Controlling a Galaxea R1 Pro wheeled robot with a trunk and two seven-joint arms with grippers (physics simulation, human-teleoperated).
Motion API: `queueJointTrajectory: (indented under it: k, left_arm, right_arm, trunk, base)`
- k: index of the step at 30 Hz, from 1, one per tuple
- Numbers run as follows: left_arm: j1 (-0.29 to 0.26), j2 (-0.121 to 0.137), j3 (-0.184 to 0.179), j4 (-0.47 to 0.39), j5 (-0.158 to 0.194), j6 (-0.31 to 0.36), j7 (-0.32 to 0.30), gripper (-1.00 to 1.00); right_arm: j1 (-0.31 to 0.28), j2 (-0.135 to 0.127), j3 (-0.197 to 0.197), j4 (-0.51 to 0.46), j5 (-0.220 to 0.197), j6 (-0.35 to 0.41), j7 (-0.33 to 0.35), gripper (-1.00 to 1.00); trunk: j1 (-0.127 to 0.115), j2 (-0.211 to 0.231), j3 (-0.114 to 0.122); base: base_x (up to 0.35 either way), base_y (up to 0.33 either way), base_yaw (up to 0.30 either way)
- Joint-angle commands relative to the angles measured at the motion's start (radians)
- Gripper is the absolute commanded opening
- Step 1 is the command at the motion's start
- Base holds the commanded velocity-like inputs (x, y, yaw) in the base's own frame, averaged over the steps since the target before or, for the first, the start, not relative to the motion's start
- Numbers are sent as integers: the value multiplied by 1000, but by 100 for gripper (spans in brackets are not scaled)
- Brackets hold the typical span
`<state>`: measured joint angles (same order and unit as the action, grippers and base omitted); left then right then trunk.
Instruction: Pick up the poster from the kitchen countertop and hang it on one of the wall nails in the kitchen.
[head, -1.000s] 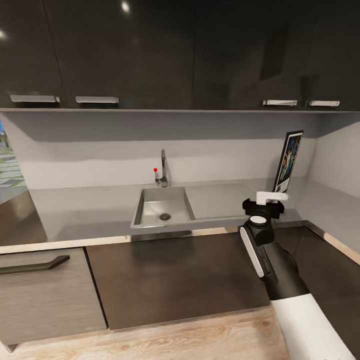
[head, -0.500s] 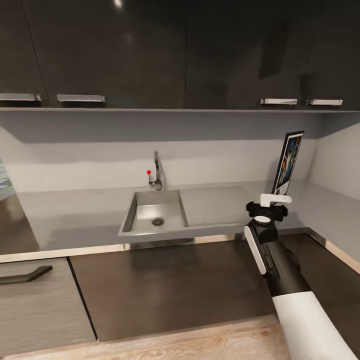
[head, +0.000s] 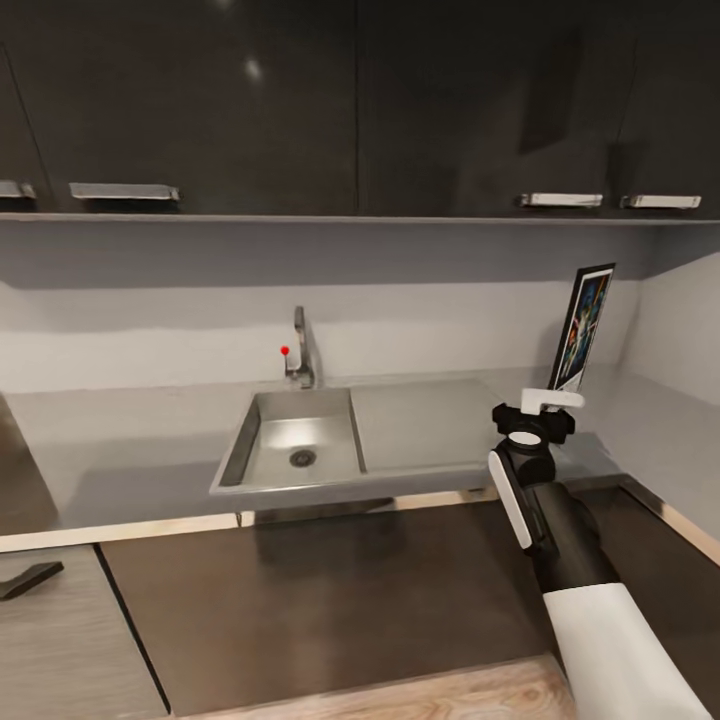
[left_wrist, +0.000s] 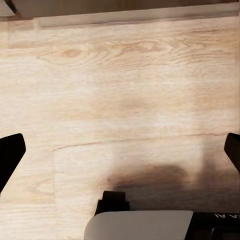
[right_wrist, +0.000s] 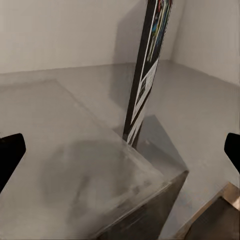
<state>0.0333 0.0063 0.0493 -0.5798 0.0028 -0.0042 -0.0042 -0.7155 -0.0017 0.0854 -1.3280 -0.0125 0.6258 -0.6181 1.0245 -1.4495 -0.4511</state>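
At the right of your head view, the poster (head: 581, 328) stands upright on the kitchen countertop (head: 430, 420), long axis vertical, artwork facing right, away from the sink (head: 295, 448). Your right gripper (right_wrist: 120, 145) is spread wide just short of it; your left gripper (left_wrist: 120, 150) is spread too, over wooden floor (left_wrist: 125, 75).

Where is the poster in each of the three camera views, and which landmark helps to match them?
Head view: poster stands upright at right, beyond the right gripper.
Right wrist view: poster seen edge-on, upright.
Left wrist view: not in it; wooden floor.
Shared landmark: grey countertop.
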Motion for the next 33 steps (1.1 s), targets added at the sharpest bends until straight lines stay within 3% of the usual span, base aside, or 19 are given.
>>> queueJointTrajectory:
  k: [1,19,33]
  left_arm:
    - [0,0,2,-2,0,0,0,100]
    - [0,0,4,-2,0,1,1,100]
    - [0,0,18,-2,0,0,1,100]
  right_arm:
    - [-1,1,2,0,-1,-2,-6,100]
    - [0,3,2,59,-1,-98,-8,100]
    - [0,3,1,81,-1,-101,-8,100]
  trunk:
    - [1,0,-1]
    - [1,0,-1]
    - [1,0,-1]
  base:
    - [148,-2,0]
    - [108,-82,0]
    - [124,-124,0]
